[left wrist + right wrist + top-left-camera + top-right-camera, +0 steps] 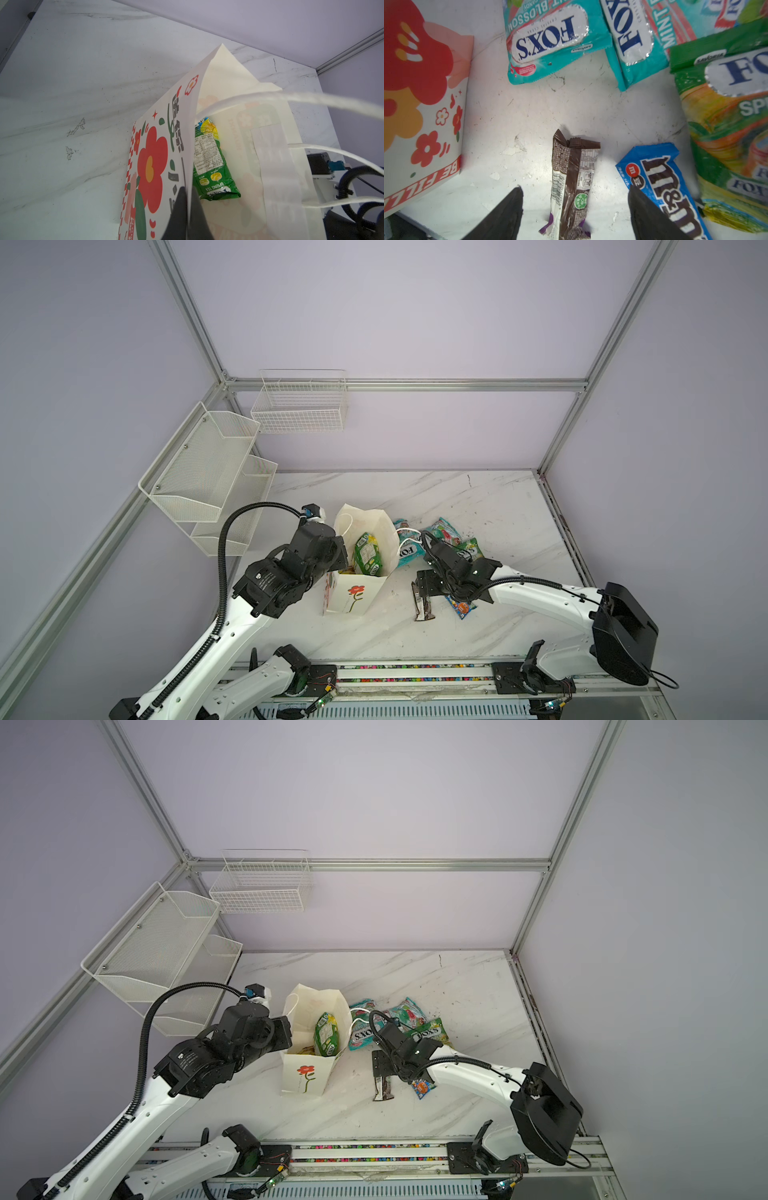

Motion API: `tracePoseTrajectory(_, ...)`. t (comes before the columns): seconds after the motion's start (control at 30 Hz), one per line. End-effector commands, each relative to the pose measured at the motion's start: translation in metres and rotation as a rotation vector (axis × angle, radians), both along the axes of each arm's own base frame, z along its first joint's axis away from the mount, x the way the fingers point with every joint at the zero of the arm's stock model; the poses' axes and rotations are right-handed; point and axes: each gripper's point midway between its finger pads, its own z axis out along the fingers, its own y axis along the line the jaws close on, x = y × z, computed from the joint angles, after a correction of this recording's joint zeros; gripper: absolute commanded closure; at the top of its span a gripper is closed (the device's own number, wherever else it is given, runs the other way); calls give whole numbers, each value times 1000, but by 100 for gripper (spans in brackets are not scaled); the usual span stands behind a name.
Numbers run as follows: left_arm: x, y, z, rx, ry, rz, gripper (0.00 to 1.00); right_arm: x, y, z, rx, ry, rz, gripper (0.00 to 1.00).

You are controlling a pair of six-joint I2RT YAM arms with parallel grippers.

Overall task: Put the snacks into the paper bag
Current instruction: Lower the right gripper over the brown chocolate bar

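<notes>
Progress, as I judge it: early, most of it left.

Paper bag (353,597) stands upright on the marble table (498,510), mouth open. My left gripper (188,191) is pressed together on the bag's near side wall just below the rim, one finger inside and one outside, holding the mouth open.

In the bag: one green FOX'S pouch (367,553), leaning against the inner wall, fully below the rim in the left wrist view (209,162). A yellowish packet edge (307,1050) shows low beside it; can't tell what it is.

Outside the bag, on the table to its right: two teal pouches (550,41) (633,41) overlapping at the edges, a second green pouch (726,124) just beside them, the M&M's packet (670,187), the brown bar (571,182). Five visible packets to go.

Right gripper (575,187) hangs over the brown bar, spread, a finger on either side, gripping nothing yet. One finger sits near the M&M's packet edge. I read the bar as the next pick.
</notes>
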Motion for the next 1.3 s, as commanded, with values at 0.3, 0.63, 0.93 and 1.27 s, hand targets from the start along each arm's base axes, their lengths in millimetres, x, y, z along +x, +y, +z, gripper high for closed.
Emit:
tracePoseTrajectory(0.3, 3, 0, 23, -45, -90, 1, 100, 0, 11, -5, 3, -12, -29, 24)
tracePoseTrajectory(0.63, 2, 0, 24, -47, -93, 1, 100, -4, 18, -8, 43, 2, -24, 23)
tracePoseTrajectory(0.93, 2, 2, 25, -43, -95, 4, 100, -6, 16, -24, 3, 28, -20, 21)
tracePoseTrajectory(1.27, 2, 2, 23, -40, -90, 6, 100, -9, 16, -42, -45, 45, -13, 21)
